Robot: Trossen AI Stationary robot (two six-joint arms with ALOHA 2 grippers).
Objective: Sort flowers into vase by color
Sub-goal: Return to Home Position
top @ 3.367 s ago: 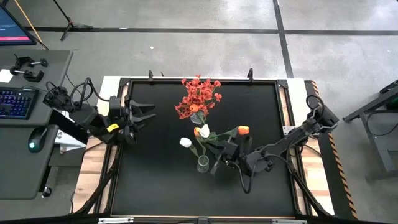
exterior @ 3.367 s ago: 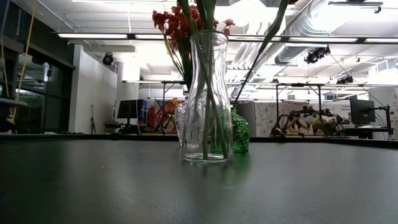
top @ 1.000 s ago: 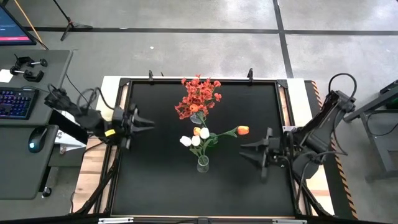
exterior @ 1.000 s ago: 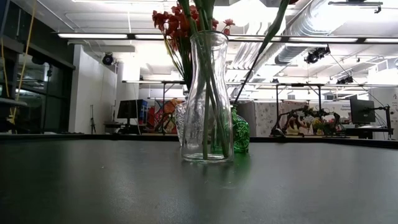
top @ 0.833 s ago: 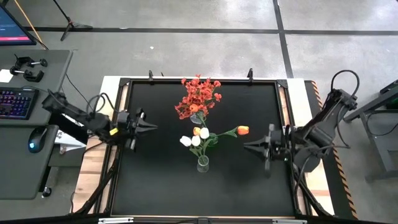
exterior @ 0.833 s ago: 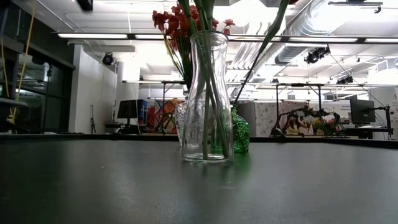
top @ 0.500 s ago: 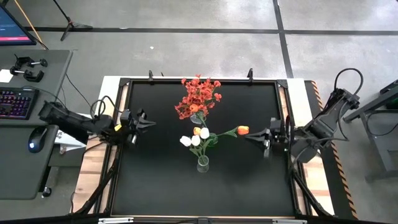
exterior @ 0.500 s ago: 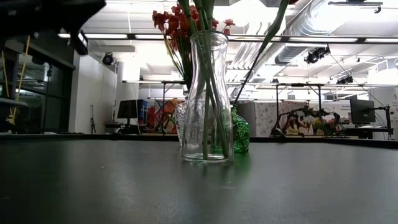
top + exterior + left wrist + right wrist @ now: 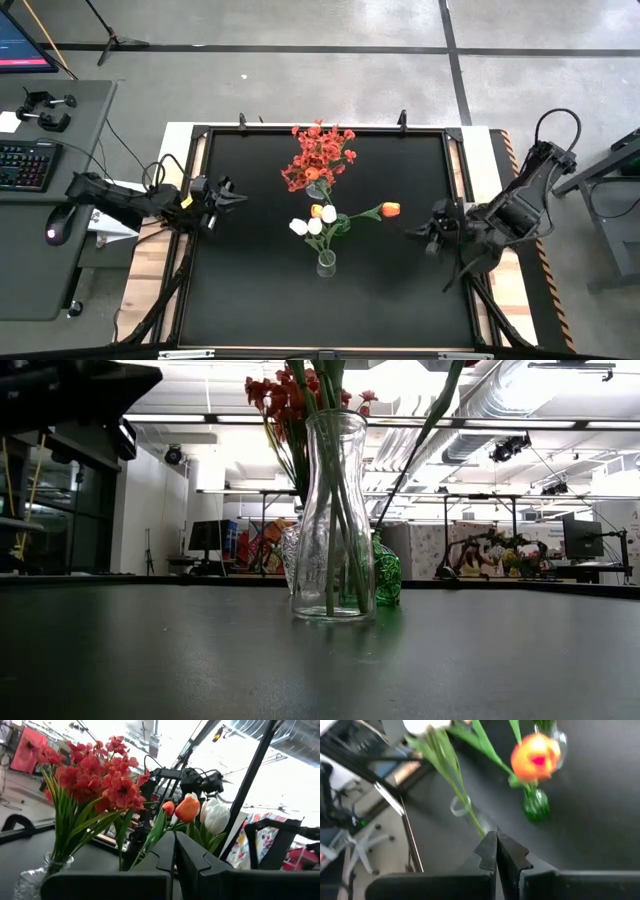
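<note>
Three vases grouped mid tabletop. Red flowers stand in the farthest vase. White tulips stand in the clear vase nearest the front edge. Orange tulips lean out of the small green vase just behind it.

Left gripper over the tabletop's left edge, pointing toward the flowers, fingers pressed together, holding nothing. Right gripper near the right side, well apart from the vases, fingers likewise together and empty.

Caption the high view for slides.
Red sprays, orange tulips, white tulips in vases mid-table; left gripper and right gripper shut at sides.
</note>
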